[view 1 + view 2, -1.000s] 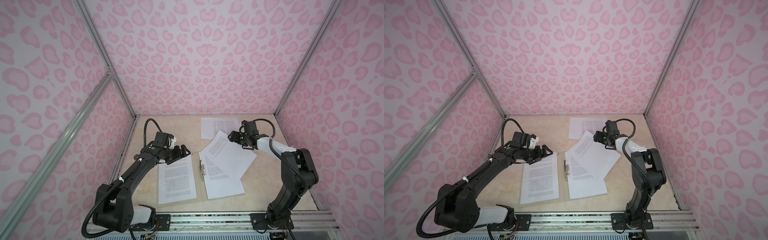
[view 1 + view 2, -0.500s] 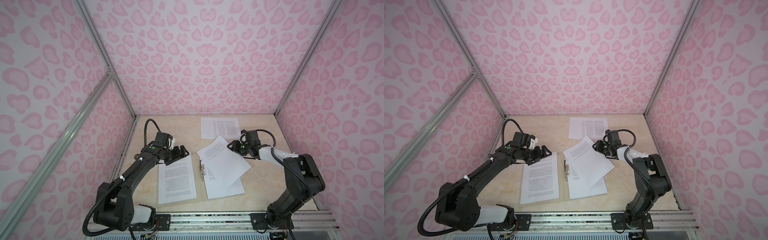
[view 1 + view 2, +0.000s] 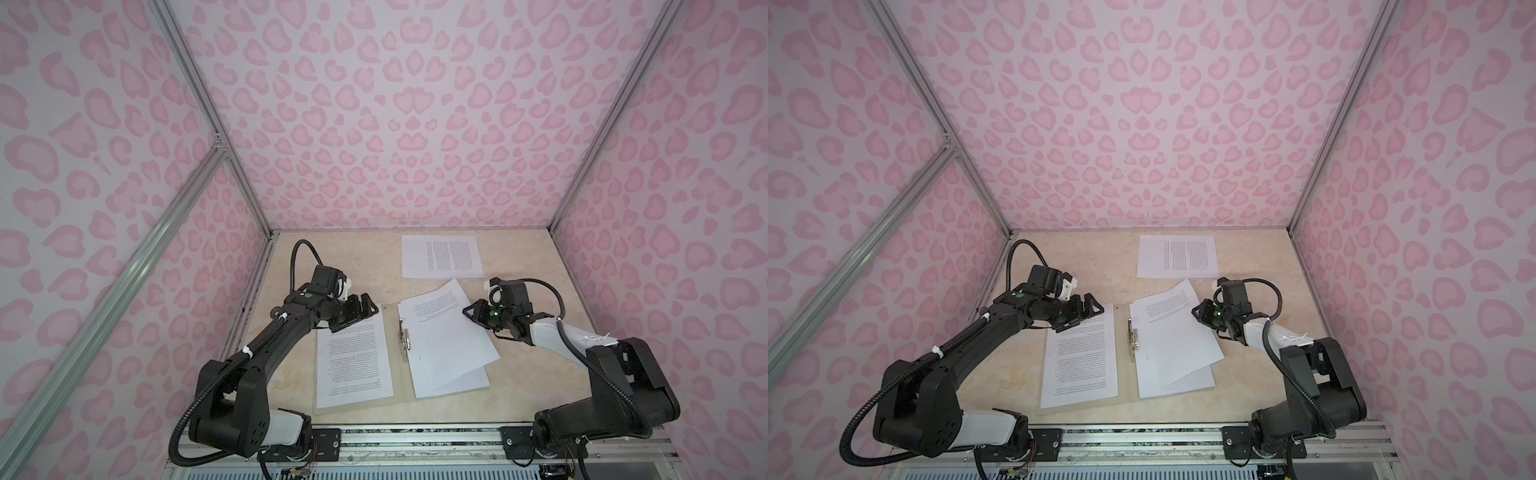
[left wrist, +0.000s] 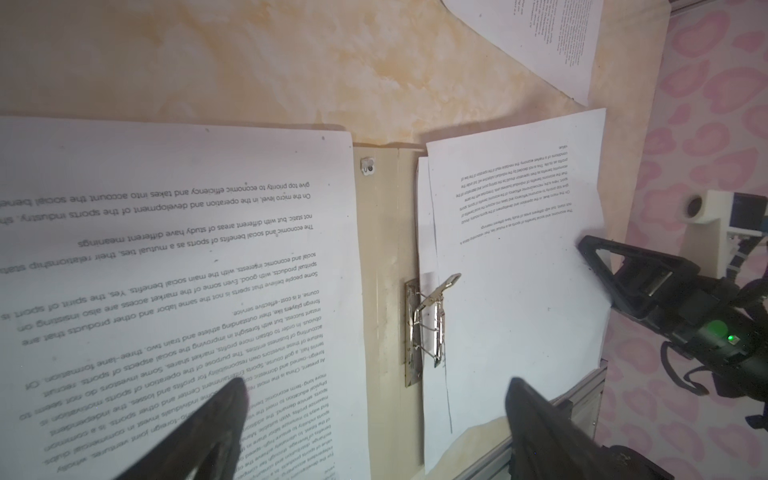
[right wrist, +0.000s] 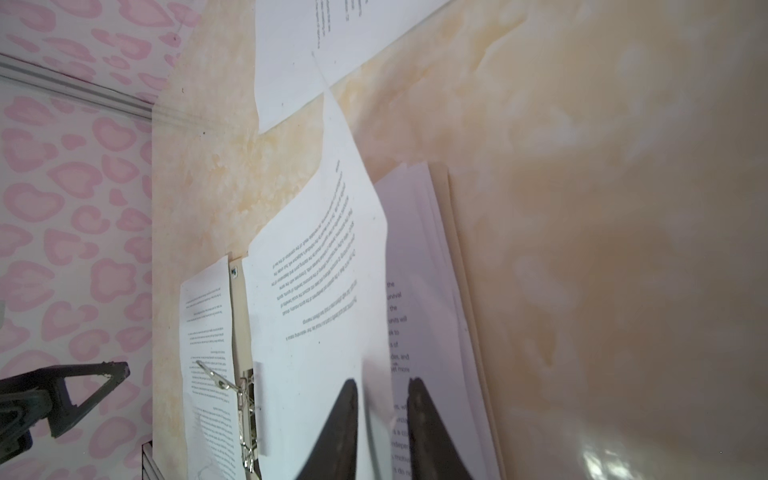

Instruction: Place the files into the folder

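Top views: sheet (image 3: 444, 332) nearer (right gripper (image 3: 467, 312) narrower)

Both arms matte blk, chunky joints. L arm (image 3: 270, 345): white base seg (image 3: 286, 428), corrugated blk cable (image 3: 179, 419), white zip tie (image 3: 248, 352). R arm (image 3: 602, 374): white forearm shell (image 3: 552, 334), green LED (image 3: 494, 313). Fingers (image 5: 340, 432) blk, pointed.

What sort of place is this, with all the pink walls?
Probably a small robot test booth, not an office. Pink heart-print walls on metal framing box in one tabletop, two black arms are mounted on a rail at its front, and printed sheets lie on an open folder.
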Controlling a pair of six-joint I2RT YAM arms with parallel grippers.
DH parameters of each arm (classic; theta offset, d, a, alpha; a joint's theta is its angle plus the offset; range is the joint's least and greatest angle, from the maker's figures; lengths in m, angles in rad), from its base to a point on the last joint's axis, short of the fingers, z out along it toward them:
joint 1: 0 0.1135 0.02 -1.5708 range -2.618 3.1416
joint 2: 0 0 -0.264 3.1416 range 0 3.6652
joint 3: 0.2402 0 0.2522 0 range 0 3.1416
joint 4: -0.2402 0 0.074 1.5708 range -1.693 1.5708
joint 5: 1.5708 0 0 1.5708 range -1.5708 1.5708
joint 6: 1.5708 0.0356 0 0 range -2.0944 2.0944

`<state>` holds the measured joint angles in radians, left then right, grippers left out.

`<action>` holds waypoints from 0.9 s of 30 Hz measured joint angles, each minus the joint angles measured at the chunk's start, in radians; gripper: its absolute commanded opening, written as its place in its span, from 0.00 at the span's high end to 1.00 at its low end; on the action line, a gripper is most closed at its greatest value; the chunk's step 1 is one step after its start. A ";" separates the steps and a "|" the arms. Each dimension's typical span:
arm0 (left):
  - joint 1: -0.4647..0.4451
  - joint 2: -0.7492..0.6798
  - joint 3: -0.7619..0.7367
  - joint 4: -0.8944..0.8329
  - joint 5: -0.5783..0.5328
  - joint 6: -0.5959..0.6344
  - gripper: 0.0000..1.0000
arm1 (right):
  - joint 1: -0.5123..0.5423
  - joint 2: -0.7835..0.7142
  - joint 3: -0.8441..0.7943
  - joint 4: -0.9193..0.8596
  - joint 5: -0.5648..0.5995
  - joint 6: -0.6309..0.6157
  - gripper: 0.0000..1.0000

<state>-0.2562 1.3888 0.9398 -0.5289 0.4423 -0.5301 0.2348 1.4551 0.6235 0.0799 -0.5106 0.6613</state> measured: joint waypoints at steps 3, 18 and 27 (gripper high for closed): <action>0.000 0.000 -0.001 -0.001 0.005 0.007 0.02 | 0.018 -0.016 -0.039 0.016 0.011 0.000 0.89; 0.001 0.001 -0.012 -0.001 0.014 0.023 0.02 | 0.072 -0.036 -0.071 0.033 0.040 -0.108 1.00; 0.001 0.000 -0.012 -0.001 0.015 0.025 0.02 | 0.096 -0.022 -0.098 0.076 0.039 -0.097 1.00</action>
<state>-0.2554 1.3888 0.9276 -0.5301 0.4576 -0.5049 0.3305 1.4334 0.5255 0.1555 -0.4713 0.5640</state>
